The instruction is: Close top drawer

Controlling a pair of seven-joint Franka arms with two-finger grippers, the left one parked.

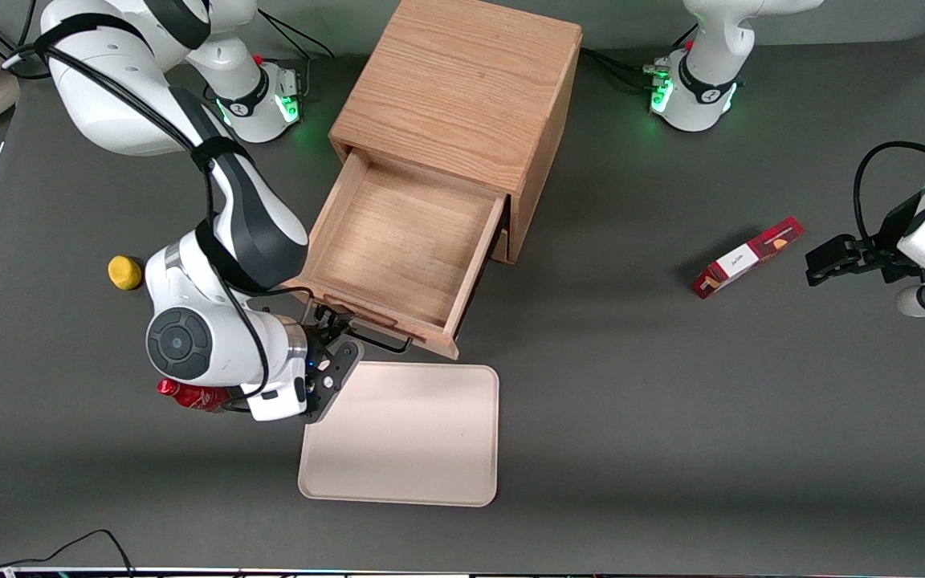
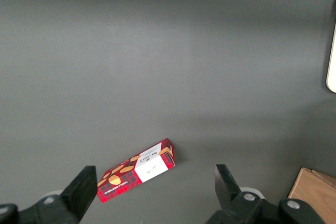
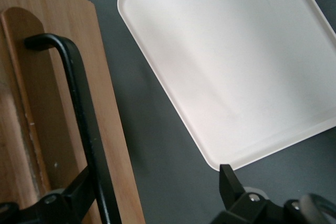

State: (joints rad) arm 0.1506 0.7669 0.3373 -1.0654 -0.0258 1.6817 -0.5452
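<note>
Right arm's tool (image 1: 332, 347) raised, fingers apart.

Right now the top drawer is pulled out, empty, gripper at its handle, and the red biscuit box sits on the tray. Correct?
Not quite: the front view shows the red biscuit box on the bare table toward the parked arm's end, off the tray. The top drawer is out and empty, gripper at its handle.

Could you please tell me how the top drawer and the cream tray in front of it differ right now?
The top drawer is light oak with high walls; the tray is cream with a low rim. The drawer stands pulled out of the cabinet, while the tray lies flat on the table. The drawer's front has a black handle, which the gripper sits at; the tray has none. Both are empty and rectangular.
</note>
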